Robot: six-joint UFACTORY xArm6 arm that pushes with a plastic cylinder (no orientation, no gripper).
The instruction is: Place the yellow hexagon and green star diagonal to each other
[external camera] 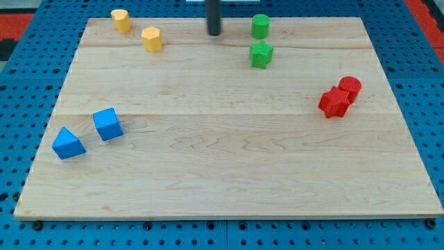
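The green star (261, 54) lies near the view's top, right of centre. A green cylinder (260, 26) stands just above it. Two yellow blocks lie at the view's top left: one (152, 39) nearer the middle and one (121, 21) at the board's top edge; I cannot tell which is the hexagon. My tip (214, 33) is moving fast over the board near the top edge, between the yellow blocks and the green blocks. It touches none of them.
A red star-like block (334, 103) and a red cylinder (349, 88) sit together at the view's right. A blue cube (107, 124) and a blue triangle (68, 143) lie at the left. The wooden board (222, 173) sits on a blue pegboard.
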